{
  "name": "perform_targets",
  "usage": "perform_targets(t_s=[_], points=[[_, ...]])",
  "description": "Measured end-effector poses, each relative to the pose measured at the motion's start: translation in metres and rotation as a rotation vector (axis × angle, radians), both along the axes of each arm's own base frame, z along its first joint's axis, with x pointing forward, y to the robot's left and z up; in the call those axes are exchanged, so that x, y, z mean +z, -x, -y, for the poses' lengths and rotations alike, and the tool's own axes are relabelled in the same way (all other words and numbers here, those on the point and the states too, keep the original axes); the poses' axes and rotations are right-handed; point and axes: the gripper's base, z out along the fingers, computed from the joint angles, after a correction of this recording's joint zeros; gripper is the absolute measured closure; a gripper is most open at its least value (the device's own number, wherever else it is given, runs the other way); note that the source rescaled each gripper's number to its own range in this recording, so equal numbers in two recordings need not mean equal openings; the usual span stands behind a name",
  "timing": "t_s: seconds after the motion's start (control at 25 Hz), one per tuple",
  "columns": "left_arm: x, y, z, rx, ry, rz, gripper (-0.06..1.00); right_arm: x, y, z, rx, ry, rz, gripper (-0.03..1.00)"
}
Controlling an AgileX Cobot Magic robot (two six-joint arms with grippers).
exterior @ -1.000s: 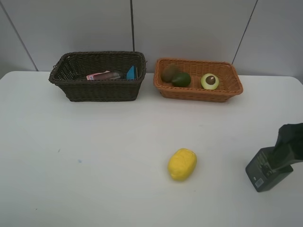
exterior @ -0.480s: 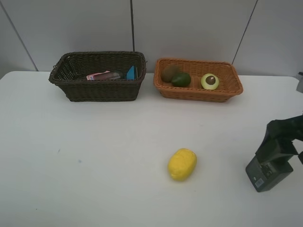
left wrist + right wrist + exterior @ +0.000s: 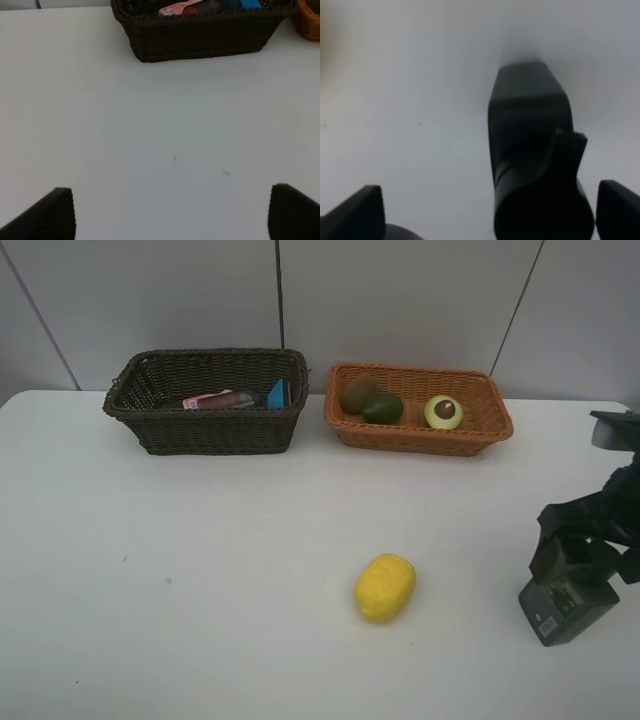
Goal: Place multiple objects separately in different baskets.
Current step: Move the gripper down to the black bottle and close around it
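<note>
Your right gripper [image 3: 588,552] has swung in over the dark pump bottle [image 3: 565,608], which stands unmoved at the near right of the table [image 3: 200,570]; the jaws are spread either side of its pump head, not yet pinching. So the bottle looks next, the yellow lemon [image 3: 384,586] waits mid-table, and your left gripper [image 3: 172,212] hangs with jaws spread, empty.

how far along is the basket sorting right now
Done: brown kiwi, green round fruit and halved avocado with pit sit in the orange-tan wicker basket; a pink bottle lies in the dark brown wicker basket. In hand: the right claw hangs open around the dark pump bottle, not gripping it. Left: that bottle and the yellow lemon, both on the white table.
</note>
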Motion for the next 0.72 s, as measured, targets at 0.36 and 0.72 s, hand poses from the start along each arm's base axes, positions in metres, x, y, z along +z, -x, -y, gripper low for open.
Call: perform_targets(t_s=[0.36, 0.72], points=[[0.000, 0.000, 0.000, 0.000, 0.000, 0.000, -0.05, -0.021, -0.015, 0.003, 0.013, 0.067, -0.030, -0.03], [0.000, 0.000, 0.000, 0.000, 0.000, 0.000, -0.05, -0.022, -0.017, 0.005, -0.005, 0.096, 0.001, -0.03]])
